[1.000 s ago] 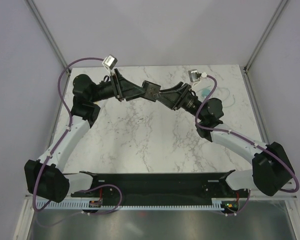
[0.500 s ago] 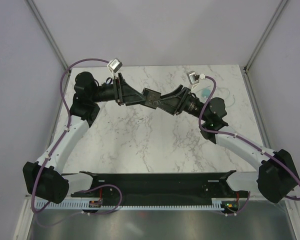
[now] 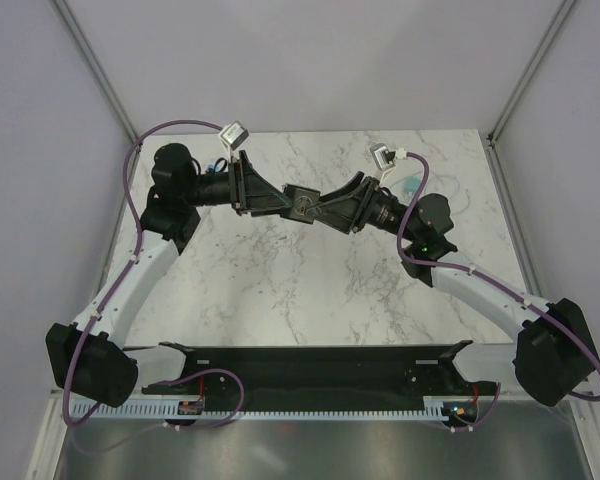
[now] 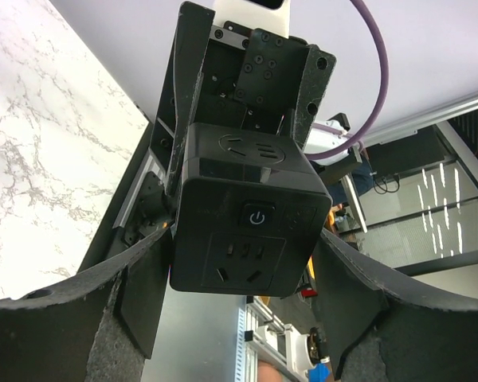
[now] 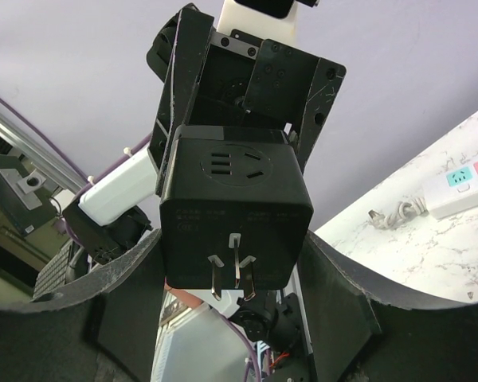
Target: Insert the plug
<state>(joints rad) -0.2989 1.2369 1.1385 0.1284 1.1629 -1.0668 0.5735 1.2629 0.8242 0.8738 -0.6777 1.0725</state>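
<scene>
The plug (image 3: 302,200) is a black cube adapter held in the air over the table's far middle, where both grippers meet. My right gripper (image 5: 233,247) is shut on it, with both fingers pressed to its sides. Three metal prongs (image 5: 235,270) face the right wrist camera. My left gripper (image 4: 247,247) stands open around the same cube from the other side, with a gap at its right finger. The cube's power button and socket face (image 4: 239,267) look at the left wrist camera. A white power strip (image 5: 462,187) lies on the marble at the far right.
The power strip (image 3: 410,186) is mostly hidden behind the right arm in the top view. Purple cables loop off both wrists. Grey walls close the table at the back and sides. A black rail (image 3: 310,365) spans the near edge between the arm bases.
Both wrists have shifted slightly toward the near side with the plug between them. My left jaws have widened a little. The right grip is unchanged.
</scene>
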